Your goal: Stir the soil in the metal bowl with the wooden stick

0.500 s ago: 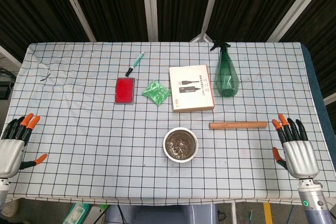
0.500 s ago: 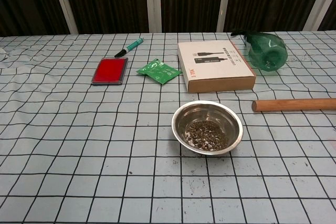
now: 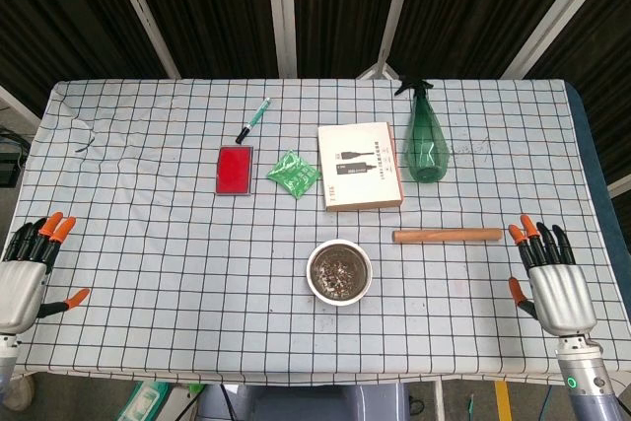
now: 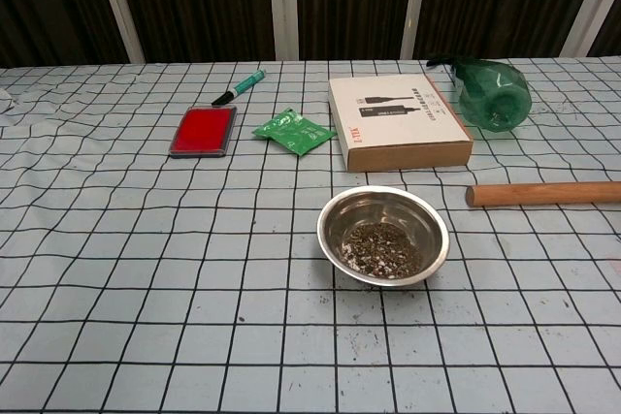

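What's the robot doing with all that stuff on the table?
Nothing is being handled yet. The left hand and right hand hover open above the near corners of the table, holding nothing. The wooden stick lies flat, just right of the metal bowl of soil and not touching it. The job is to stir that soil with the stick, and it has not begun.

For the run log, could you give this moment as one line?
phase: pre-grasp | left hand: open | right hand: open | wooden stick: on table | metal bowl: soil unstirred
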Controlling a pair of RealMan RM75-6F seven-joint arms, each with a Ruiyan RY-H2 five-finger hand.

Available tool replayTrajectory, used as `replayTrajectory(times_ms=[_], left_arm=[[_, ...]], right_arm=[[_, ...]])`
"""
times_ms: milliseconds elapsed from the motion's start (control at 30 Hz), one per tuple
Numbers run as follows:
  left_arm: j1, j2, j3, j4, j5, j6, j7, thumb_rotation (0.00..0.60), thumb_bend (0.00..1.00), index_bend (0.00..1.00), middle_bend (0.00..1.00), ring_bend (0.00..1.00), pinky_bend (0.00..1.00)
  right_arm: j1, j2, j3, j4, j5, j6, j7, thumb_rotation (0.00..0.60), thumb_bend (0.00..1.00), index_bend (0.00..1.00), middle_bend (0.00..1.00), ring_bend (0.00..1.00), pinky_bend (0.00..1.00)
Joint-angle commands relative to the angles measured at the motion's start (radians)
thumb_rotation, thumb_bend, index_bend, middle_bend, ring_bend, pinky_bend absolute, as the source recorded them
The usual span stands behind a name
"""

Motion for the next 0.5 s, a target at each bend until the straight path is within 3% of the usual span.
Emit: replayTrajectory(times_ms=[33, 233, 367, 500], left_arm=[[-0.001, 0.000, 0.002, 0.001, 0.003, -0.001, 0.000, 0.600, 0.06, 0.00, 0.00, 0.00, 0.00], [-0.001, -0.002, 0.002, 0.007, 0.013, 0.006, -0.002, 0.600, 0.06, 0.00, 0.00, 0.00, 0.00], [-0.006, 0.000, -0.002, 0.001, 0.004, -0.004, -0.010, 0.600, 0.06, 0.00, 0.00, 0.00, 0.00], [-0.005, 0.003, -0.001, -0.001, 0.003, -0.006, -0.015, 0.600, 0.06, 0.00, 0.00, 0.00, 0.00]], right_arm=[[0.011, -0.008, 0.011, -0.007, 0.011, -0.011, -0.005, 0.600, 0.44, 0.00, 0.01, 0.01, 0.00], [0.050, -0.040, 0.045, -0.003, 0.020, -0.034, -0.042, 0.600, 0.44, 0.17, 0.21, 0.18, 0.00], [0.104, -0.079, 0.075, 0.014, 0.065, -0.108, -0.086, 0.600, 0.44, 0.25, 0.22, 0.20, 0.00], [0.150, -0.121, 0.092, 0.031, 0.108, -0.172, -0.135, 0.600, 0.44, 0.27, 0.22, 0.20, 0.00]])
